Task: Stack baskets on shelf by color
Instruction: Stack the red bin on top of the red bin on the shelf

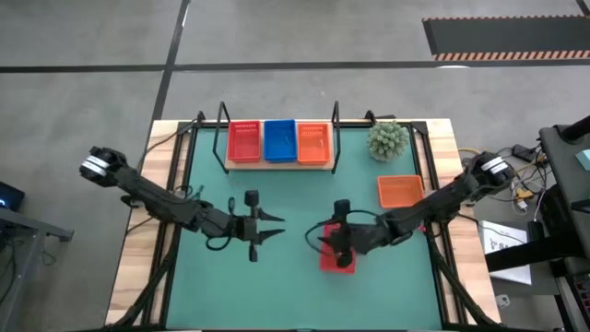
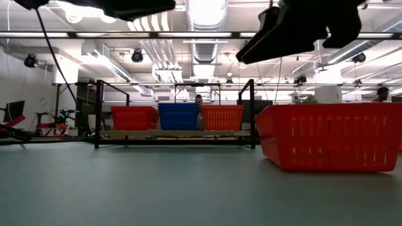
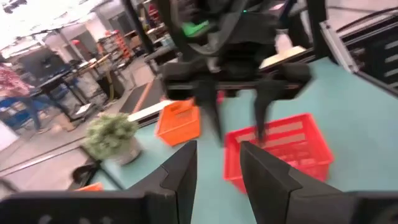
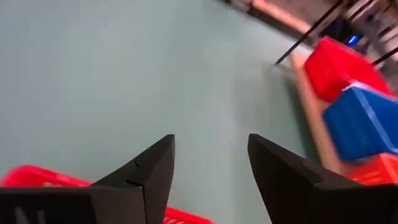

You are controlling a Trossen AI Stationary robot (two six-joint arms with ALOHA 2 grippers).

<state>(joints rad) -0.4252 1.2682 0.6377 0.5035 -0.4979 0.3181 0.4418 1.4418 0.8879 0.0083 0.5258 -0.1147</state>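
Left gripper [image 1: 274, 227] hangs over bare mat mid-table, fingers apart, holding nothing. Back on the shelf [image 1: 279, 164], red stack [image 1: 243, 142], blue stack [image 1: 279, 140] and orange stack [image 1: 313, 143] sit side by side. Right gripper [image 1: 342, 260] hovers over a lone red basket [image 1: 327, 259] up front, fingers spread, gripping nothing. Orange basket [image 1: 400, 192] lies near the plant [image 1: 387, 140].
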